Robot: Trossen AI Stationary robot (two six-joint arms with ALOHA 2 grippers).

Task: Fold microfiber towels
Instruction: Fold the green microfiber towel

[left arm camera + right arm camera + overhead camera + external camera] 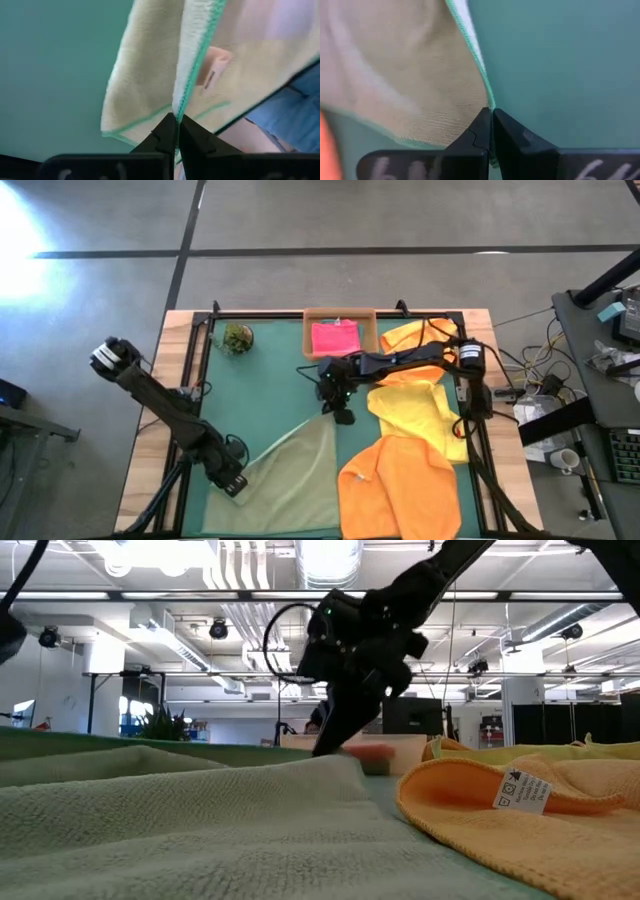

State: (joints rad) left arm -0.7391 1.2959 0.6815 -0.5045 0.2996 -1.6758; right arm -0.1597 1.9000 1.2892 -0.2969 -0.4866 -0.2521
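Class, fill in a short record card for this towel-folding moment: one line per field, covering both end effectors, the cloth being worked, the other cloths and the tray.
Left end effector: shut on the sage towel's far-left corner
Right end effector: shut on the sage towel's far-right corner
Sage towel: pale green, stretched diagonally between both grips on the green mat
Orange towel: rumpled, at the mat's near right
Yellow towels: heaped at the right, behind the orange one
Pink towel: folded, lying in the cardboard tray at the far edge
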